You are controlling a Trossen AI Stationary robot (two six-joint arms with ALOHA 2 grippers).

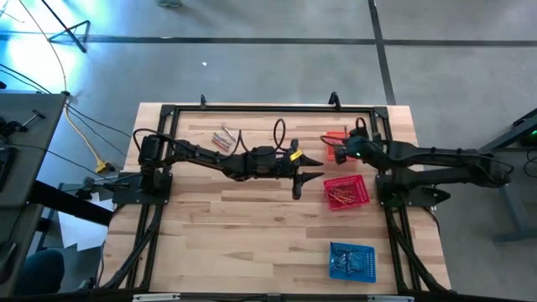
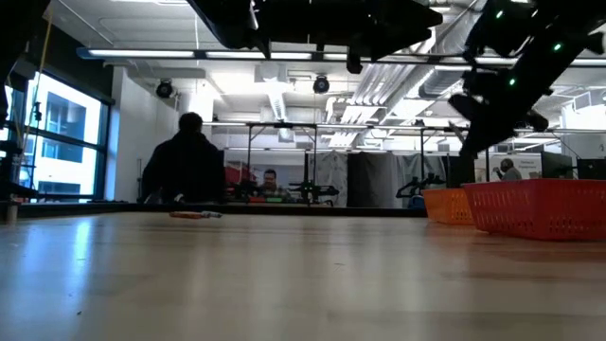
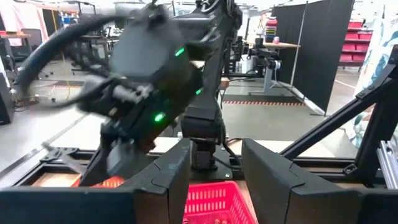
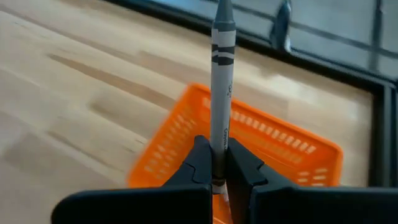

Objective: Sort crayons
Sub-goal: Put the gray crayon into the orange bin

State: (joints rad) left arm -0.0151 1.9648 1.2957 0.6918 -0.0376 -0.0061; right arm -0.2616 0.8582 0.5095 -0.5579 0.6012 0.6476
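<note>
We hold grey crayon (image 4: 222,74) pinched upright in right gripper (image 4: 219,163), just above orange basket (image 4: 249,146), likely so it drops in there. Left gripper (image 3: 214,171) empty, fingers part open beside red basket (image 1: 346,192), well clear. Loose crayons (image 1: 225,139) wait well apart from orange basket, across table (image 1: 252,226).

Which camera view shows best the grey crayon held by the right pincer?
The right wrist view: the grey crayon stands clamped in the right pincer, above the orange basket. In the other views it cannot be made out.
</note>
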